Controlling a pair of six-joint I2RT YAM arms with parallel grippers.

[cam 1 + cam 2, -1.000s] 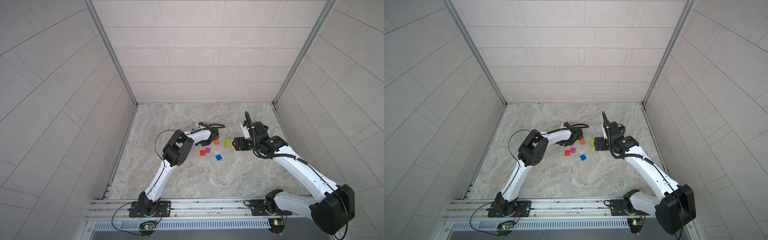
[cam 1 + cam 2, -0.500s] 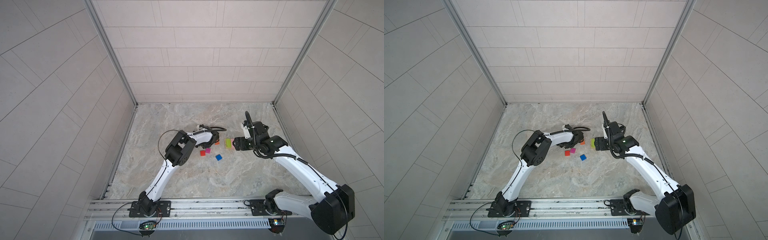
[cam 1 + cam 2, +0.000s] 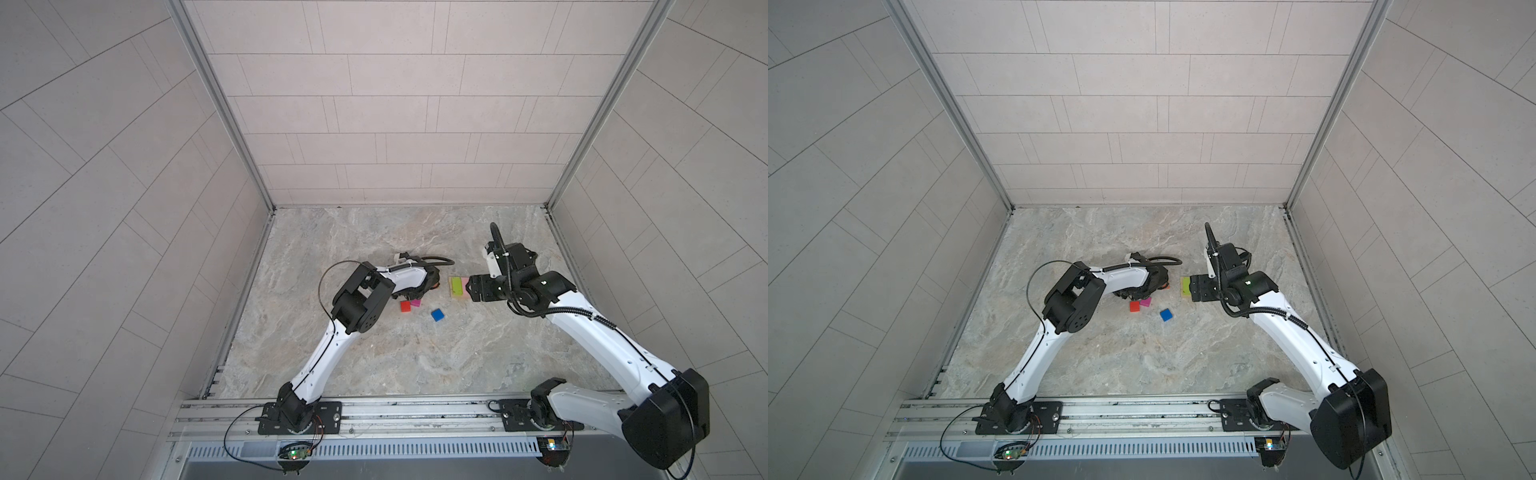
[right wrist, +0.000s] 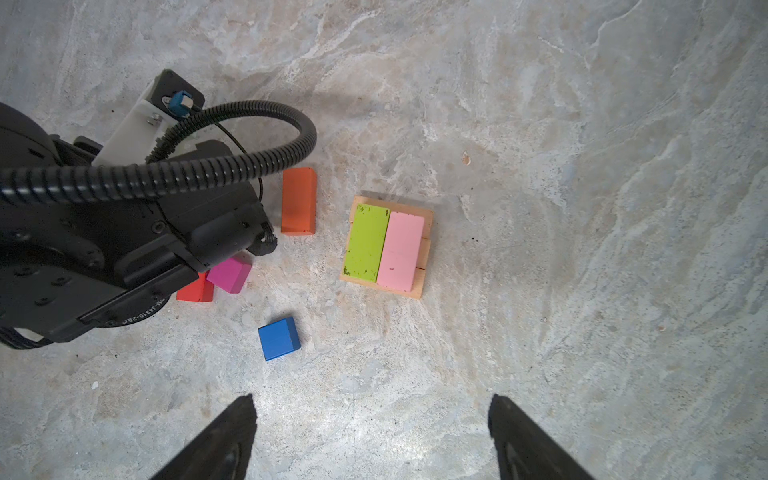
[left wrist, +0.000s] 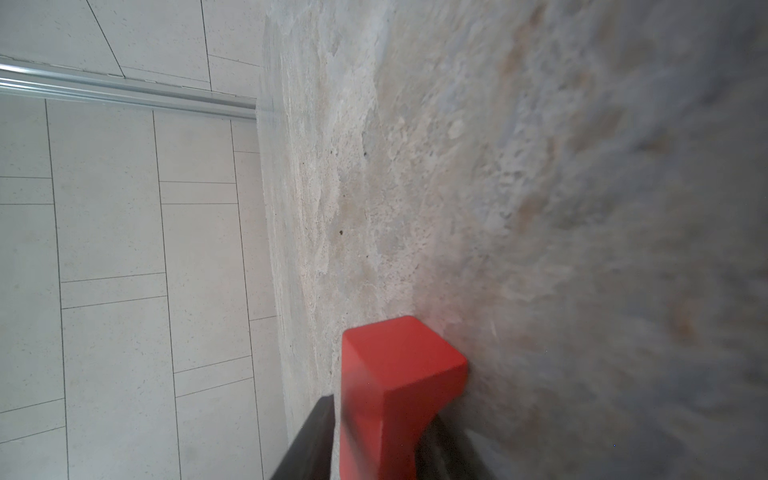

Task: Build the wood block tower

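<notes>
Right wrist view: the wood block tower (image 4: 386, 249), lime oblong (image 4: 365, 241) and pink oblong (image 4: 401, 251) on tan bars (image 4: 422, 268), sits near the centre of the view; the right gripper (image 4: 372, 440) hovers near it, fingers spread, empty, probably awaiting the next block; left of the tower, the left gripper (image 5: 376, 419) flanks the red notched piece (image 5: 399, 357); pinching or not, I cannot tell.

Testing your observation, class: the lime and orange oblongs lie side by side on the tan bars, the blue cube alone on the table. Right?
Not orange: the pink oblong lies beside the lime oblong on the tan bars; the orange oblong lies on the table, apart. The blue cube is alone, as said. The right wrist view shows this.
</notes>
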